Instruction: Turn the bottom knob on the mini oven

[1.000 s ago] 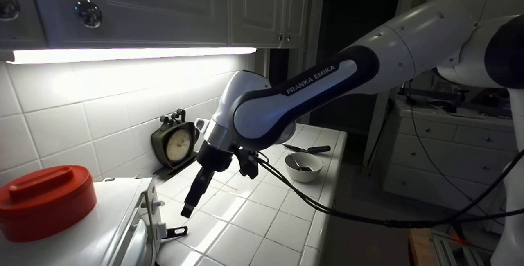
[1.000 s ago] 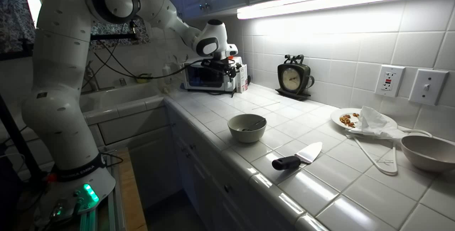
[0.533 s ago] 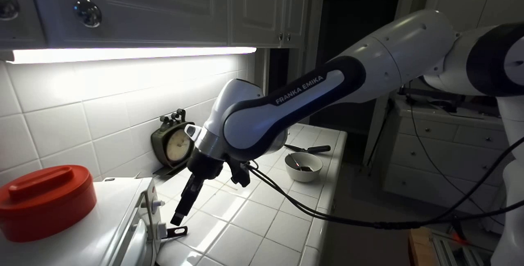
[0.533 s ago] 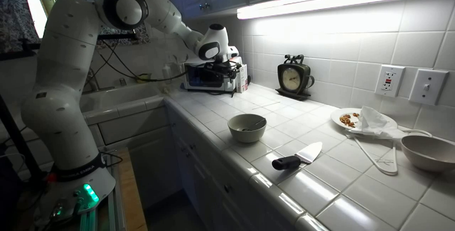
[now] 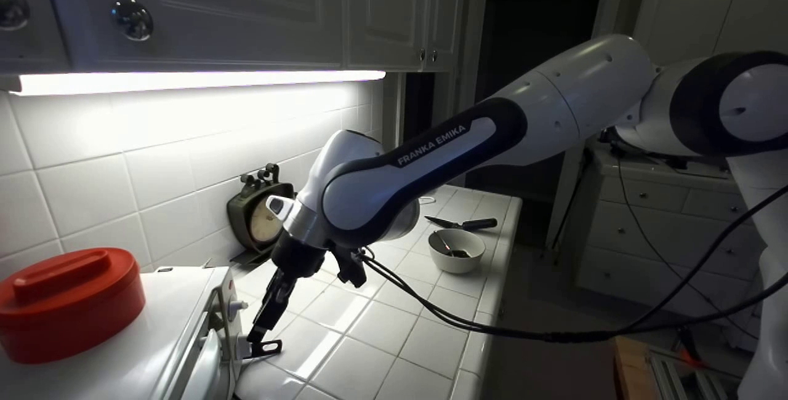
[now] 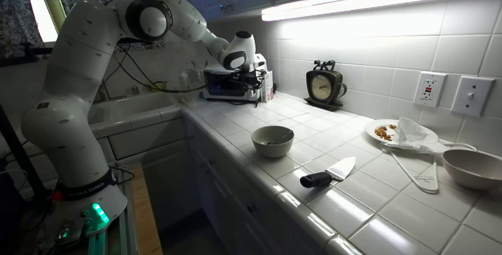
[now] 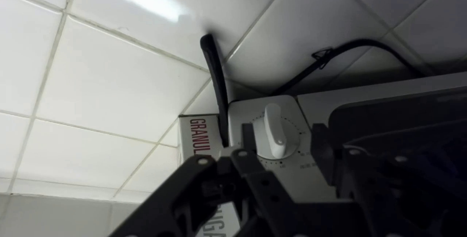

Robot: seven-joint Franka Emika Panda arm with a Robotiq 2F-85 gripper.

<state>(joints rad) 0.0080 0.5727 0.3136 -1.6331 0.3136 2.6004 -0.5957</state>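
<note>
The mini oven [image 5: 178,301] stands at the counter's end, its white top and control side showing in an exterior view; part of its front [image 6: 219,86] appears behind my arm. The bottom knob [image 7: 275,131], white with a raised grip bar, lies between the fingers of my gripper [image 7: 285,140] in the wrist view. Those jaws are parted, with a visible gap on the right of the knob; whether the left finger touches the dial I cannot tell. In an exterior view my fingertips reach down right beside this knob. The upper knob [image 5: 237,308] sits above it.
A red lidded pot [image 5: 71,304] rests on the oven. Close by the knob are a sugar box [image 7: 202,135], a black handle [image 7: 215,73] and a black cord [image 7: 343,53]. Further along the counter stand a clock-like scale [image 6: 323,86] and a bowl [image 6: 272,141].
My arm has come lower and closer to the oven. The fingertips have gone from a little higher, close beside the oven, to right at the bottom knob.
</note>
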